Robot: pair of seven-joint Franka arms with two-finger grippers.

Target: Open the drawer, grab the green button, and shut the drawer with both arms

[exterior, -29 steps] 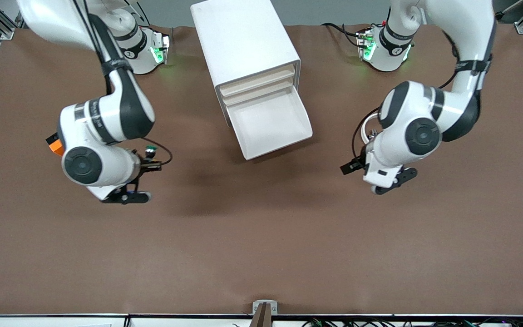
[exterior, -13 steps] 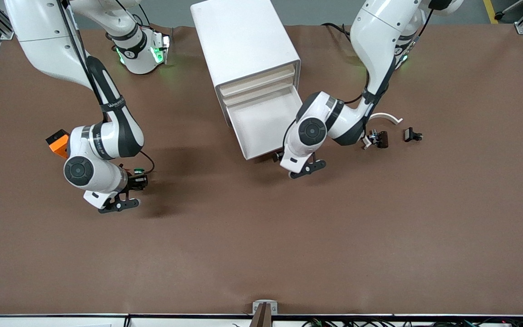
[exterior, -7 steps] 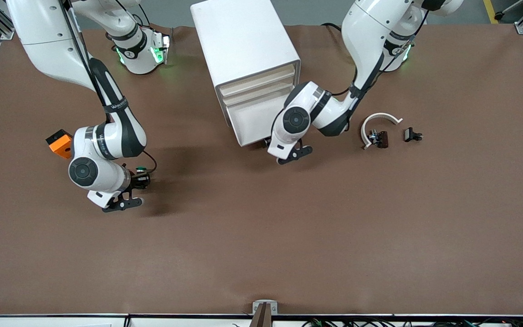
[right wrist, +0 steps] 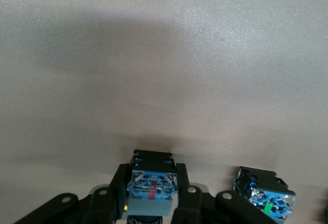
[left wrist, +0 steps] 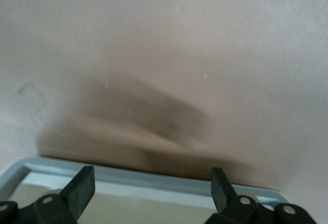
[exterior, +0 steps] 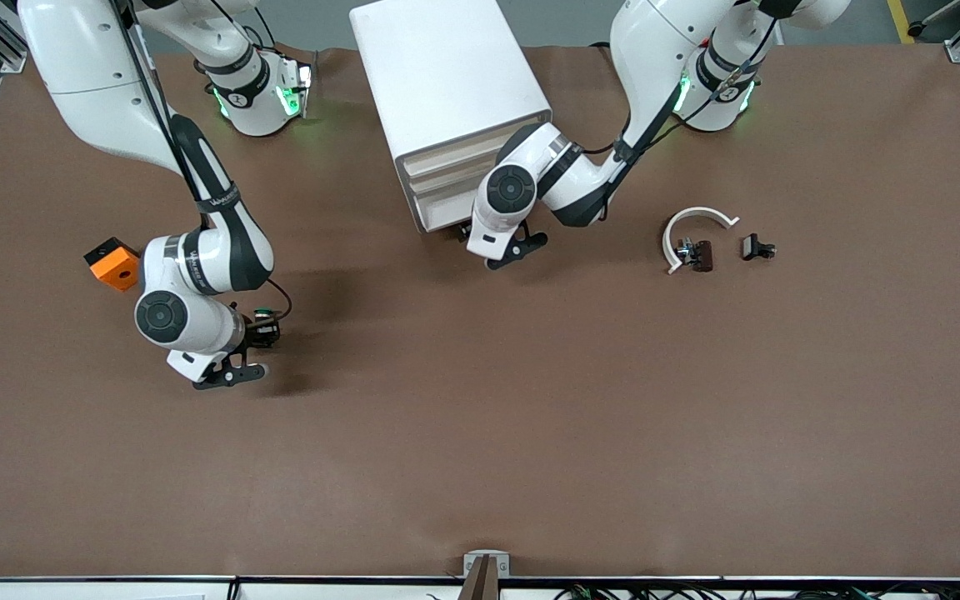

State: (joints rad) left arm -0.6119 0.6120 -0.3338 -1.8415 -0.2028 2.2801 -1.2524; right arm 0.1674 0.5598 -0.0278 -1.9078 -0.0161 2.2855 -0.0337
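Pressing against the drawer [exterior: 445, 218] front, my left gripper [left wrist: 148, 190] has jaws apart, the drawer nearly flush in the cabinet [exterior: 447, 92]. My right gripper [exterior: 261, 332] clamps the button [right wrist: 150, 189] above the counter [exterior: 530, 417].

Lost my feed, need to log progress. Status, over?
Right tool shut on the button, over the table, right-arm end. Left tool open at the drawer front, drawer nearly in. Nothing blocking it.

One cabinet [exterior: 447, 92], two arms [exterior: 205, 242], one orange block [exterior: 113, 263], one white arc [exterior: 691, 221], two black clips [exterior: 701, 254].
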